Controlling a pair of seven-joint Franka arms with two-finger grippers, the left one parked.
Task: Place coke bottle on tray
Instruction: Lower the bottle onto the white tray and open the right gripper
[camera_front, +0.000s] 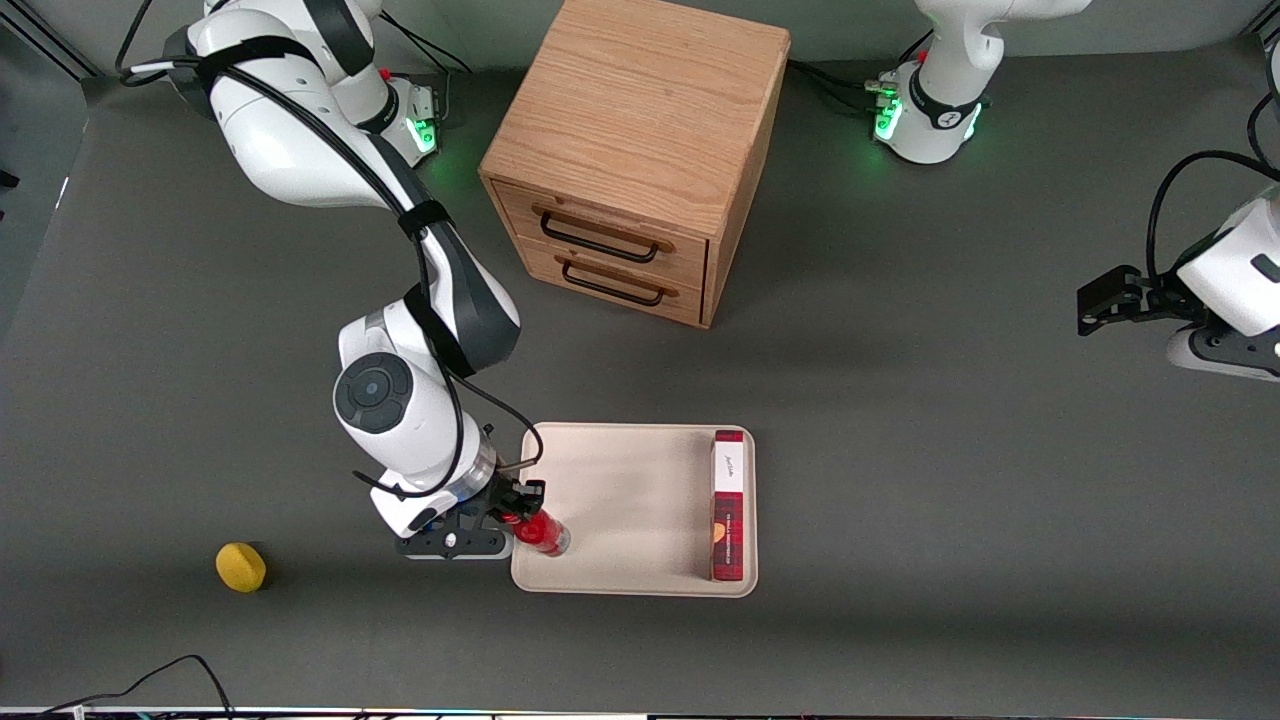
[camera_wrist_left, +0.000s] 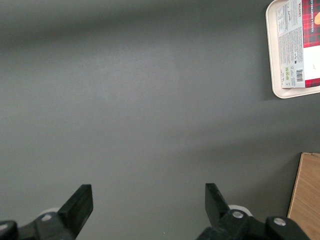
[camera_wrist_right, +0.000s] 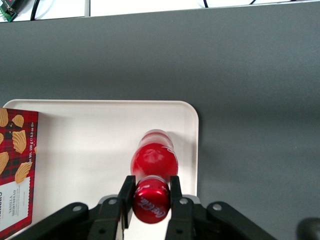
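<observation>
The small red coke bottle (camera_front: 541, 532) stands over the tray's corner nearest the working arm, close to the front rim. In the right wrist view I look down on its red cap and body (camera_wrist_right: 152, 160). My gripper (camera_front: 512, 515) is shut on the bottle's neck, one finger on each side of the cap (camera_wrist_right: 150, 196). The cream-beige tray (camera_front: 625, 500) lies flat on the grey table and also shows in the right wrist view (camera_wrist_right: 90, 145). I cannot tell whether the bottle's base touches the tray.
A long red plaid box (camera_front: 729, 505) lies on the tray along its edge toward the parked arm. A wooden two-drawer cabinet (camera_front: 635, 150) stands farther from the front camera. A yellow sponge-like object (camera_front: 240, 567) lies toward the working arm's end.
</observation>
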